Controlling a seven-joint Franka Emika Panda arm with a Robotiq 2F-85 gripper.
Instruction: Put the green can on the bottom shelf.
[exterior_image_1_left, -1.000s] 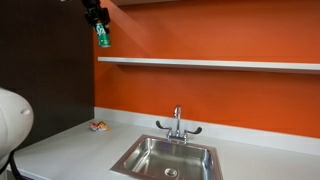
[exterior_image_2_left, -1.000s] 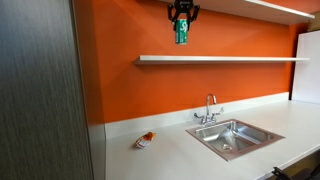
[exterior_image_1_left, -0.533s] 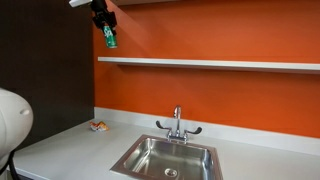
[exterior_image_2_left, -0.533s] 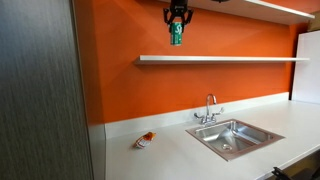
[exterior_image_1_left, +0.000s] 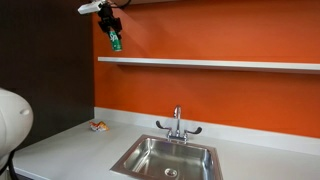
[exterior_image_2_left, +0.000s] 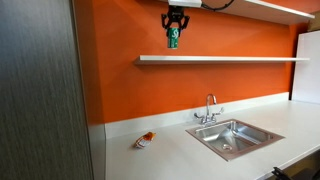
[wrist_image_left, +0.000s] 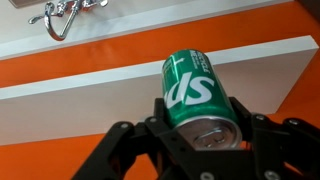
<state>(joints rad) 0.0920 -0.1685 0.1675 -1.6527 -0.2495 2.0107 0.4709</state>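
Step in hand: carry. Fingers (wrist_image_left: 275, 140) clamped on green can (exterior_image_2_left: 172, 37). Can tilted, hanging above bottom shelf (exterior_image_2_left: 220, 59), near its end.
Next move, as judged: level can, lower, seat base on shelf.
Clearances: upper shelf (exterior_image_2_left: 270, 8) close overhead, orange wall (exterior_image_2_left: 120, 90) behind. Shelf top bare along its length.

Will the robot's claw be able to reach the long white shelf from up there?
Probably yes: the gripper holds the green can higher than the bottom shelf, with only open air between them.
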